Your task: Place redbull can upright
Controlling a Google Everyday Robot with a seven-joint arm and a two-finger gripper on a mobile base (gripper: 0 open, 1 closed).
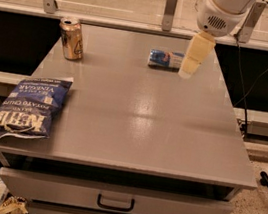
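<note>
Blue-and-silver metal is seen lying on its side. Is that the slim redbull can (165,59) named in the task?

It is. The redbull can is found toward the far edge of the grey flat-topped table (135,129), right of the middle, its long axis running left to right. No writing on it can be read; only a blue band and paler ends are made out.

Which step is judged to be in hand?

The approach, it would seem. The cream-coloured gripper (186,72) is held just beside the can's right end, pointed downward. Whether contact is made cannot be told, but the gripper is open. The can is not yet upright.

What is called for next?

A grasp across the narrow body is likely needed, then a lift and a quarter turn so that the can is set on its base. Care would be wanted, since a round can on its side may be nudged into a roll.

Is anything else legible?

On the dark blue crinkled crisp bag (24,109), laid at the near left corner well apart from the can, "KETTLE" and "VINEGAR" are read — upside down from this view. The wider gold can (72,39), stood upright at the far left, bears a dark emblem that cannot be deciphered. Below the tabletop a grey drawer (116,197) with a dark handle is shown.
</note>
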